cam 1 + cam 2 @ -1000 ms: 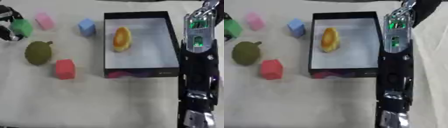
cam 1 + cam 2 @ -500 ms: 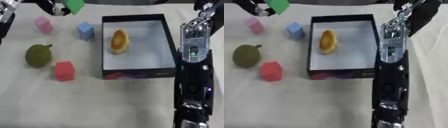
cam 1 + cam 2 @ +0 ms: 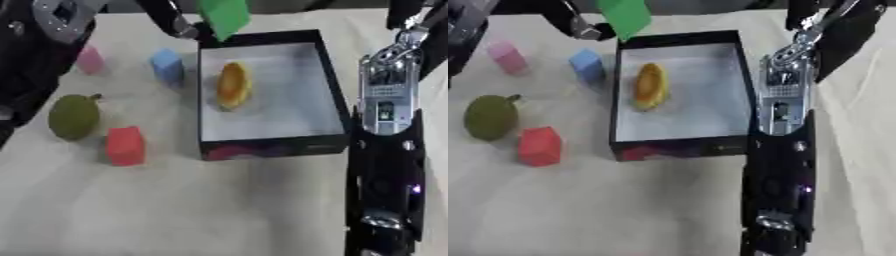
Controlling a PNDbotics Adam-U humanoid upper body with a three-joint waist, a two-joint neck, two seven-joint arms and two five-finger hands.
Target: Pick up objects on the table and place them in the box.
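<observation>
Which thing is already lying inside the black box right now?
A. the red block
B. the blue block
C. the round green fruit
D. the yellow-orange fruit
D: the yellow-orange fruit lies on the pale floor of the black box, while the red block, blue block and round green fruit sit on the table to its left.

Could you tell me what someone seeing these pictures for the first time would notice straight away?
Probably the bright green block, held up by the left hand over the far left corner of the black box. Next comes the yellow-orange object lying inside the box, and the right arm standing tall along the box's right side. Left of the box lie a red cube, an olive fruit, a blue block and a pink block.
</observation>
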